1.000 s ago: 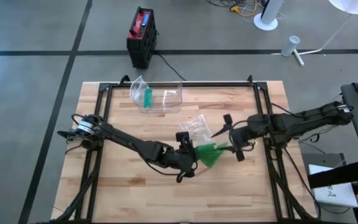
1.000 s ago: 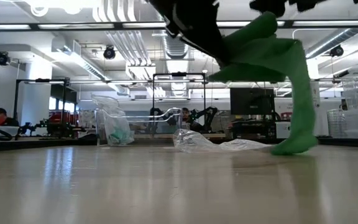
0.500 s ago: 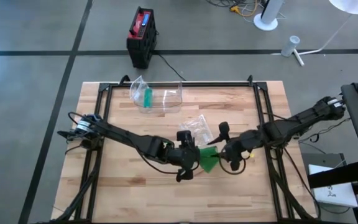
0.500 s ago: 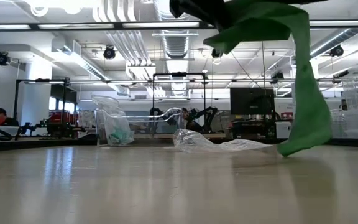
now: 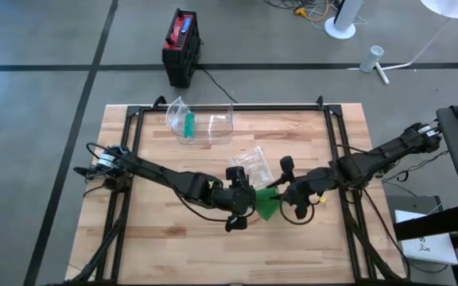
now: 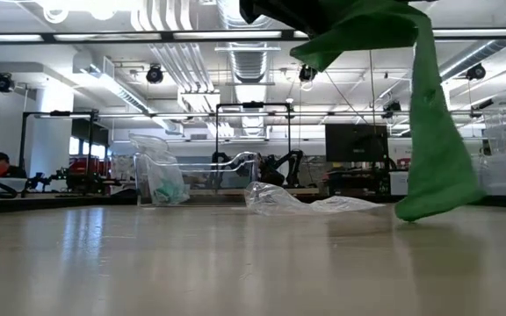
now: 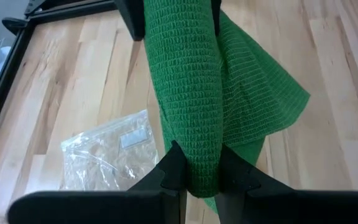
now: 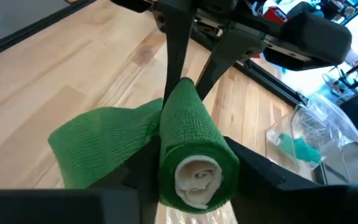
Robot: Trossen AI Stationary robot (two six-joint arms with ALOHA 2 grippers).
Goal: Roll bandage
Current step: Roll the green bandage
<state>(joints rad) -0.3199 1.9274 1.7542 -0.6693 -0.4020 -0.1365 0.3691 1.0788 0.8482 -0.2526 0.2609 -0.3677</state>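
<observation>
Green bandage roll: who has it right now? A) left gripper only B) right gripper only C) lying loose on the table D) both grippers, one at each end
A: the left gripper pinches one end of the green bandage roll, the right gripper is closing around the other end, and the loose tail hangs toward the table.

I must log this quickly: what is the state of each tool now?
Left tool: shut on the green woven bandage roll.
Right tool: closing around the same roll.

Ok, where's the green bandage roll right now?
In the high view the green bandage roll is held above mid-table by the left gripper as the right gripper closes around it, just in front of the empty clear wrapper; its loose tail hangs down.
</observation>
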